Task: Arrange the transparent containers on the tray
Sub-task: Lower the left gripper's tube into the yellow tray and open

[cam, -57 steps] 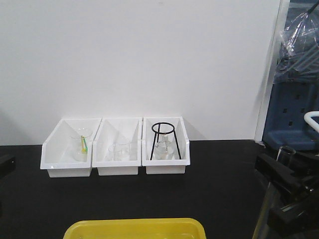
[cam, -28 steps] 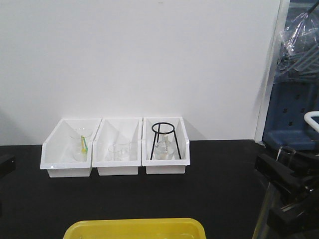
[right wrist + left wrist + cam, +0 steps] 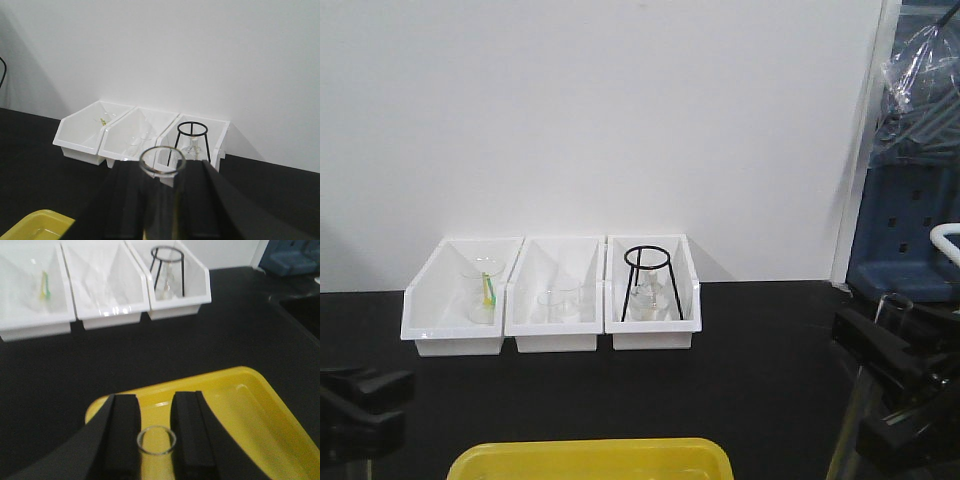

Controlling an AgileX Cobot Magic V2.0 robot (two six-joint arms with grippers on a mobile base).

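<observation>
Test tube [image 3: 156,440] pinched in the left gripper [image 3: 155,415] is being brought toward the yellow tray [image 3: 260,420]; release is judged next, a second test tube [image 3: 162,162] being clamped in the right gripper [image 3: 162,200]

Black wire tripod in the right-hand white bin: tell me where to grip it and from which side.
Probably best by its top ring, coming straight down. The black wire tripod stands upright inside the white bin, whose side walls hem in the legs; the level ring is the exposed part, above the glassware.
</observation>
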